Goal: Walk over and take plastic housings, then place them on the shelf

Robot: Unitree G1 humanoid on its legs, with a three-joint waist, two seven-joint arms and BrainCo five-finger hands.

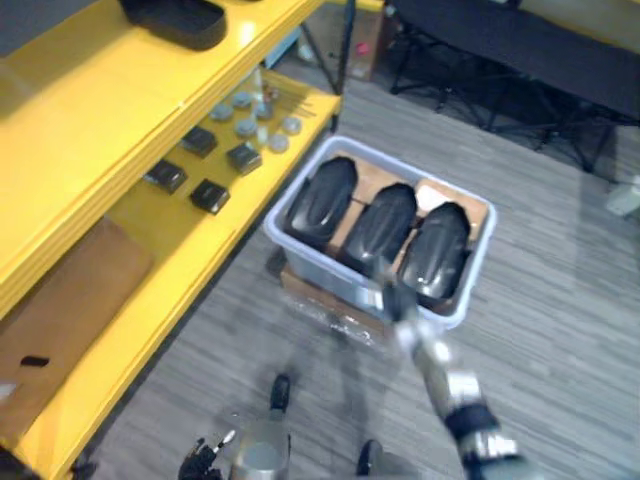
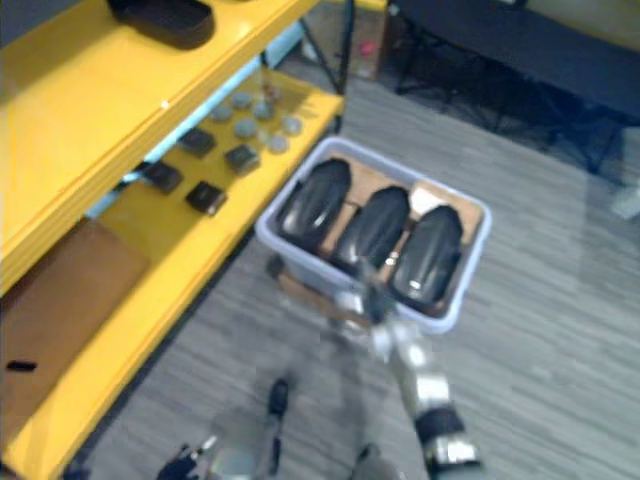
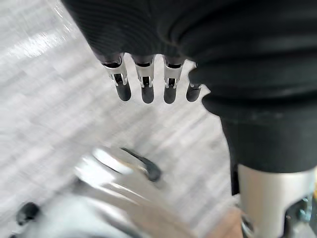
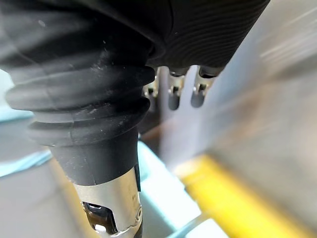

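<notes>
Three glossy black, elongated plastic housings lie side by side in a pale rectangular plastic bin (image 1: 308,260) on the floor: the left housing (image 1: 322,197), the middle housing (image 1: 380,225) and the right housing (image 1: 437,248), each running from the bin's near wall to its far wall, with a brown liner (image 1: 372,180) showing between them. The right hand (image 1: 392,292) reaches in from the lower right to the bin's near rim, in front of the middle and right housings. It is blurred there, so I cannot tell whether it touches the rim or a housing. Its own wrist view shows its fingers (image 4: 173,96) hanging straight and released, with nothing in them. The left hand (image 1: 205,458) hangs low at the lower left, well apart from the bin, and its fingers (image 3: 143,89) are also straight and empty above the grey wood-look floor (image 1: 560,330). Just beside the bin on the left stands a yellow shelf unit (image 1: 100,110). Its lower board carries small dark square parts (image 1: 210,195), grey round discs (image 1: 245,125) and a flat brown sheet (image 1: 70,290). A black rounded object (image 1: 180,20) rests on the upper board. Beyond the bin, dark folding frames (image 1: 500,60) stand on the floor.
</notes>
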